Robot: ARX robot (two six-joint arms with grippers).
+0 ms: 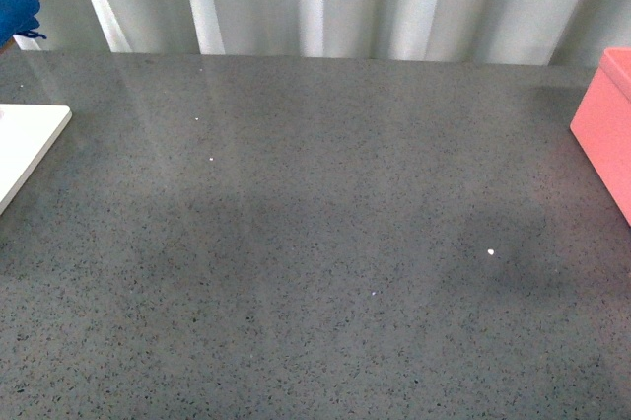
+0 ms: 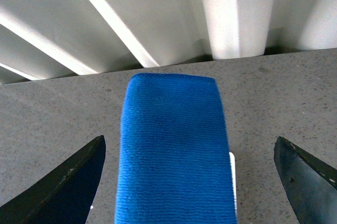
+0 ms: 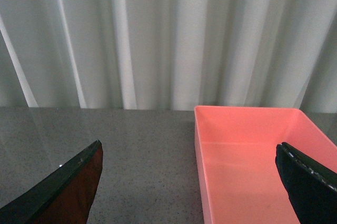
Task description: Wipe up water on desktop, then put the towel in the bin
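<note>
Between the fingers of the left end effector [image 2: 188,145] lies the towel [image 2: 174,150]: blue, fluffy, folded into a long neat strip that runs straight away from the wrist. Both fingers [image 2: 68,182] stand wide apart, clear of the cloth on each side, so the left end effector is released and holds nothing. A thin white edge [image 2: 232,182] shows under the towel's side; what it belongs to can't be told.

Right end effector [image 3: 189,148] is also spread and empty. The bin [image 3: 253,155] sits just ahead of it, toward one finger, open-topped, nothing visible inside.

Front view: the towel [image 1: 15,8] is only a corner at the far left edge. The desk [image 1: 315,223] carries a few bright specks [image 1: 491,251], which may be droplets or only glints.

Handling, as a judgement:
- Light, soft and floppy, so it will sag and drape once lifted.
- Pile looks grippy, so slip is unlikely. Not fragile.
- Will get heavier once wet.

Grasp, as a judgement:
- Close across the strip's width at mid-length.
- Go deep enough to catch every folded layer.
- A top-layer pinch would likely let it unfold.
</note>
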